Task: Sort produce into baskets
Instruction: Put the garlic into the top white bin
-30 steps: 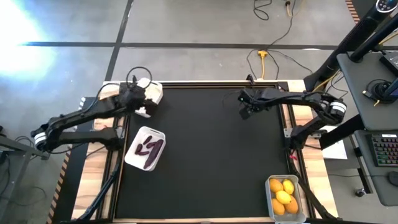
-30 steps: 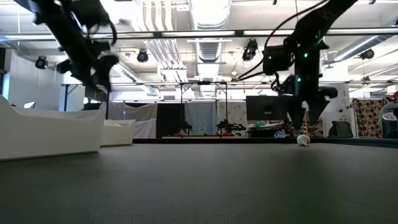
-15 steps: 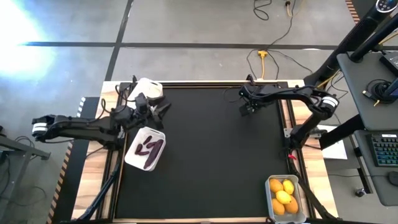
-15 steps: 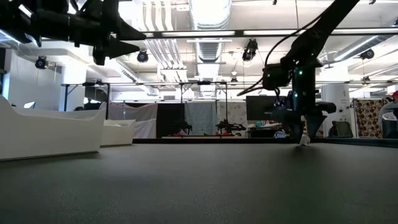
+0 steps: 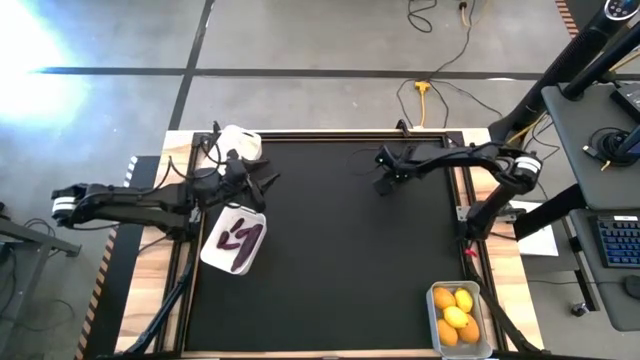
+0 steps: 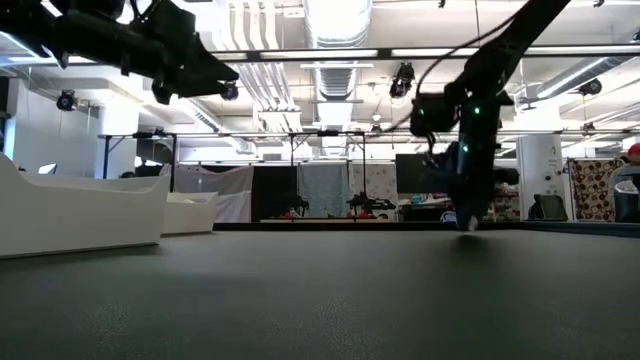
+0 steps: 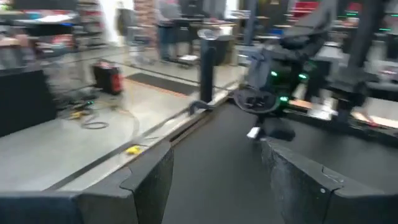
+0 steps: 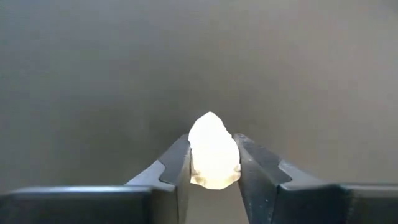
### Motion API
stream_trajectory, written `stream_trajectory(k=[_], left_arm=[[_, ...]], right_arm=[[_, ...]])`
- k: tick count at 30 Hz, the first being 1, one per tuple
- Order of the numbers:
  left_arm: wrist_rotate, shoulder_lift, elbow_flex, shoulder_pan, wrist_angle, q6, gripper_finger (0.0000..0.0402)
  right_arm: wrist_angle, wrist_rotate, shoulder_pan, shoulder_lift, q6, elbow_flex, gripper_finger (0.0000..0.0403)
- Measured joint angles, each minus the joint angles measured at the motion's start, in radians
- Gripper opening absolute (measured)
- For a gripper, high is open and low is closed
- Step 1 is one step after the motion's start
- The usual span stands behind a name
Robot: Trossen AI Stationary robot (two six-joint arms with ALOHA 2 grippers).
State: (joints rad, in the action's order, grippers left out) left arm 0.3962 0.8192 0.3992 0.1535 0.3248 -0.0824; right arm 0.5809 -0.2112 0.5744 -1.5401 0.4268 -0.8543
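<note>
My right gripper point(image 5: 383, 186) stands at the far middle of the black table, shut on a white garlic bulb point(image 8: 213, 153), which also shows in the low view point(image 6: 468, 223). My left gripper point(image 5: 268, 180) hovers open and empty at the far left, just beyond the white basket point(image 5: 213, 252) that holds dark purple eggplants point(image 5: 238, 238). Another white basket point(image 5: 243, 143) stands at the far left corner. A clear basket point(image 5: 436, 318) of yellow and orange fruits point(image 5: 456, 316) sits at the near right corner. My right gripper pinches the garlic bulb by its two opposite sides point(image 8: 194, 163) between its two fingers point(image 8: 177, 168). The fingers point down at the table from above. The bulb's pointed end sticks out past the fingertips. Whether it rests on the table or hangs just above, I cannot tell.
The black mat point(image 5: 340, 270) spreads between the baskets. In the low view the two white baskets point(image 6: 80, 212) stand at the left. Cables lie on the floor beyond the far edge point(image 5: 425, 90).
My right gripper has come down over the garlic bulb, shut on it and shifted with it toward the table's left edge. My left gripper has swung away from the far left basket, toward the table's middle and a little nearer.
</note>
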Motion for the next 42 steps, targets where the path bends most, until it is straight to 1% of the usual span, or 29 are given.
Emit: stream_trajectory(k=[2,5,8,12,15,19,21,23,27,30,33,35,39,41,42], left_arm=[[-0.068,0.013,0.000,0.000,0.006,0.015,0.0227],[-0.181,0.040,0.000,0.000,0.022,0.058,0.0227],[-0.244,0.069,0.000,0.000,0.024,0.097,0.0227],[-0.257,0.094,0.000,0.000,0.029,0.145,0.0227],[-0.256,0.110,0.000,0.000,0.044,0.125,0.0227],[-0.256,0.157,0.000,-0.007,0.049,0.057,0.0227],[-0.256,0.191,0.000,-0.007,0.078,0.013,0.0227],[-0.254,0.235,0.000,-0.007,0.111,-0.017,0.0227],[-0.250,0.329,-0.001,-0.007,0.187,-0.030,0.0229],[-0.250,0.403,0.000,-0.007,0.260,-0.031,0.0237],[-0.260,0.478,0.020,-0.009,0.274,-0.026,0.0246],[-0.306,0.534,0.038,-0.009,0.277,0.009,0.0248],[-0.434,0.659,0.090,-0.021,0.276,0.071,0.0249],[-0.458,0.726,0.124,-0.039,0.276,0.102,0.0249],[-0.458,0.764,0.146,-0.049,0.276,0.118,0.0249]], right_arm=[[-0.029,0.006,-0.048,0.012,-0.001,-0.005,0.0095],[-0.108,0.033,-0.131,0.018,-0.006,-0.007,0.0092],[-0.227,0.060,-0.239,0.017,-0.040,-0.007,0.0100],[-0.411,0.062,-0.391,-0.012,-0.093,-0.007,0.0110],[-0.539,0.062,-0.480,-0.053,-0.117,-0.007,0.0111],[-0.670,0.060,-0.555,-0.129,-0.161,-0.007,0.0109],[-0.733,0.061,-0.579,-0.172,-0.185,-0.007,0.0111],[-0.758,0.064,-0.597,-0.206,-0.219,-0.012,0.0117],[-0.730,0.067,-0.619,-0.250,-0.256,-0.048,0.0139],[-0.657,0.086,-0.627,-0.251,-0.257,-0.084,0.0163],[-0.540,0.088,-0.634,-0.242,-0.256,-0.125,0.0192],[-0.452,0.089,-0.641,-0.231,-0.242,-0.163,0.0209],[-0.223,0.087,-0.668,-0.196,-0.205,-0.247,0.0235],[-0.115,0.059,-0.695,-0.179,-0.181,-0.285,0.0244],[-0.065,0.024,-0.713,-0.170,-0.169,-0.305,0.0247]])
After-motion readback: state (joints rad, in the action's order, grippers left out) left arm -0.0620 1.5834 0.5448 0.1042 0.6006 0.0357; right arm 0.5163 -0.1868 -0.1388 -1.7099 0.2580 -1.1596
